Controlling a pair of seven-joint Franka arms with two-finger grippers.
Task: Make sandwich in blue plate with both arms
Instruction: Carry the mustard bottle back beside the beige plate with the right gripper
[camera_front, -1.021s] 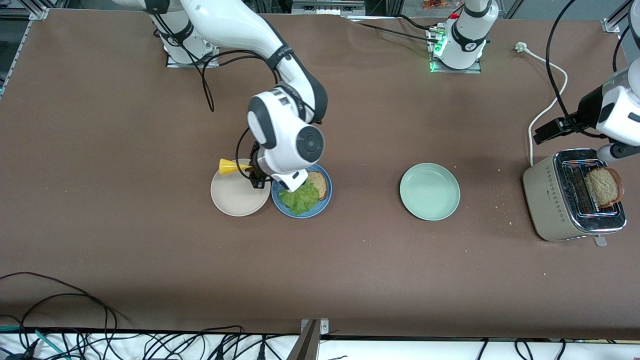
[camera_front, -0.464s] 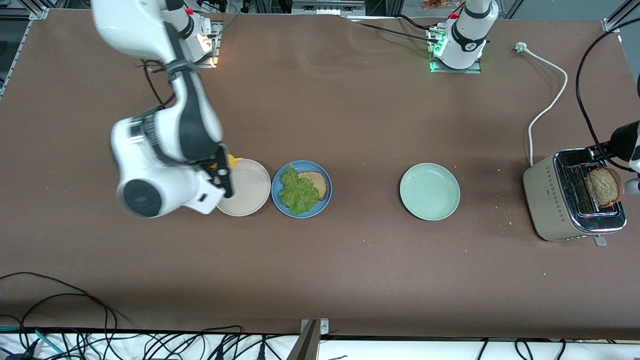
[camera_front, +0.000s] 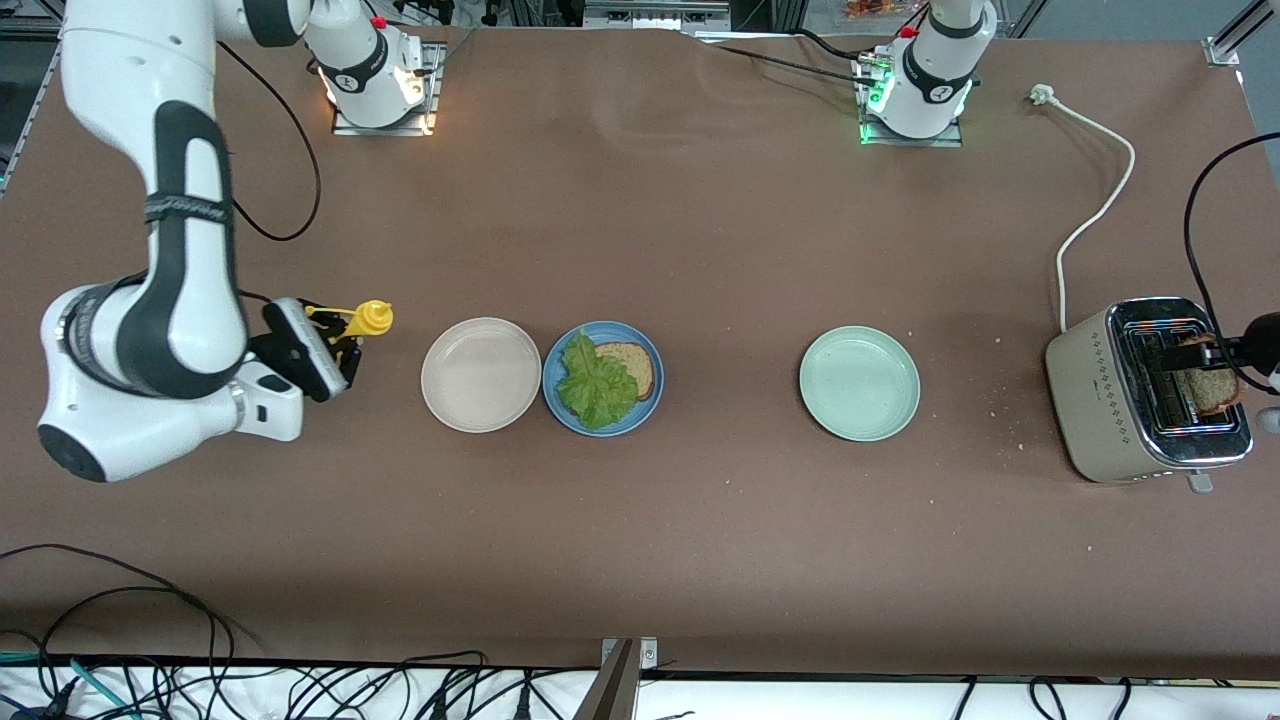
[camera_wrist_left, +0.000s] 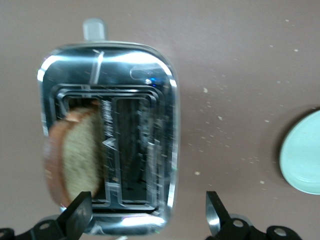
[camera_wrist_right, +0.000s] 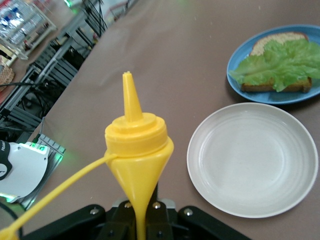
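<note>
Swung away from the blue plate toward the right arm's end of the bench: right tool, clamped on yellow sauce bottle. Sauce step likely finished. Bread and lettuce on plate. Left tool spread wide above toaster, over second slice, untouched yet.

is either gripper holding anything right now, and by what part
The right gripper is shut on the yellow squeeze bottle's narrow lower end. The left gripper is open over the toaster, holding nothing.
</note>
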